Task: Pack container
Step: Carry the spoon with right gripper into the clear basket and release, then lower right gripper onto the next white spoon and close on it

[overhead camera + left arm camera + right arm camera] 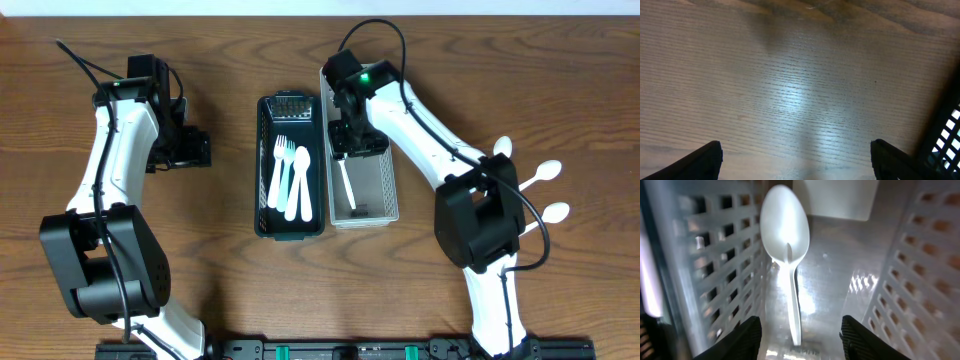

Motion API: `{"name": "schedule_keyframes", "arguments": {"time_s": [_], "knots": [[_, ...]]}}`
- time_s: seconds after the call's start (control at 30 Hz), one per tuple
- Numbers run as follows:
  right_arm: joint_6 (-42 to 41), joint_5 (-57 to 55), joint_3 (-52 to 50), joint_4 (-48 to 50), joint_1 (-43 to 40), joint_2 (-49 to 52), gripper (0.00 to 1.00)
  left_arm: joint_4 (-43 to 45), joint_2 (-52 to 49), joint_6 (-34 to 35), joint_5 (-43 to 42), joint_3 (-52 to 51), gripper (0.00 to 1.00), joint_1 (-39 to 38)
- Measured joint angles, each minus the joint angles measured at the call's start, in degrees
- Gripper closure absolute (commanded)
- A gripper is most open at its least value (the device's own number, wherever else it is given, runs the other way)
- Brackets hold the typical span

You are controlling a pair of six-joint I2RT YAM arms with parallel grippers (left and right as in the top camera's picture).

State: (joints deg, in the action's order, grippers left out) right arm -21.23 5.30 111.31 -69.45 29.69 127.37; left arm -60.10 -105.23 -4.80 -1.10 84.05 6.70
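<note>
At the centre of the overhead frame, side by side and touching or nearly so: a dark basket (262,170) on the left and a white basket (388,190) on the right, both running lengthwise from top to bottom. Inside the dark basket, white forks (281,160) with other white cutlery just beside them.

Inside the white basket, a single white spoon (346,185), flat on the floor and close to the left wall. In the right wrist view, the same spoon (785,235) with its bowl at upper centre and its handle running down toward the bottom edge.

Right gripper (352,135) low over the upper end of the white basket. Fingers (747,337) spread apart at the bottom of the wrist view, the handle tip lying between them with a gap on each side, nothing pinched.

Left gripper (186,148) left of centre, over bare table (230,80), near the dark basket's left wall but not touching it. Fingers (695,162) wide apart in the bottom corners of the wrist view, only wood grain between them and a strip of dark lattice at the lower right edge.

Toward the right side of the overhead frame, three loose spoons (545,175) on the table, partly hidden behind the right arm.
</note>
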Motion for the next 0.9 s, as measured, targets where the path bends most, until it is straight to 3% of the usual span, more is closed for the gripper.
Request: {"name": "schedule_keyframes", "arguments": {"time_s": [0.2, 0.37, 0.47, 0.63, 0.9], "knots": [[-0.2, -4.4, 5.4, -2.0, -5.9, -10.4, 0.40, -0.1, 0.0, 0.0, 0.0, 0.0, 0.13, 0.0], [-1.2, -9.5, 8.7, -8.2, -19.9, -21.9, 0.40, -0.1, 0.0, 0.0, 0.0, 0.0, 0.13, 0.0], [-1.6, -11.3, 8.3, -10.9, -26.8, -22.8, 0.39, -0.1, 0.0, 0.0, 0.0, 0.0, 0.13, 0.0], [-1.4, -11.8, -0.5, -8.6, -33.6, -19.0, 0.38, -0.1, 0.0, 0.0, 0.0, 0.0, 0.13, 0.0], [0.5, -8.9, -23.7, 7.1, -38.0, -16.3, 0.38, -0.3, 0.0, 0.0, 0.0, 0.0, 0.12, 0.0]]}}
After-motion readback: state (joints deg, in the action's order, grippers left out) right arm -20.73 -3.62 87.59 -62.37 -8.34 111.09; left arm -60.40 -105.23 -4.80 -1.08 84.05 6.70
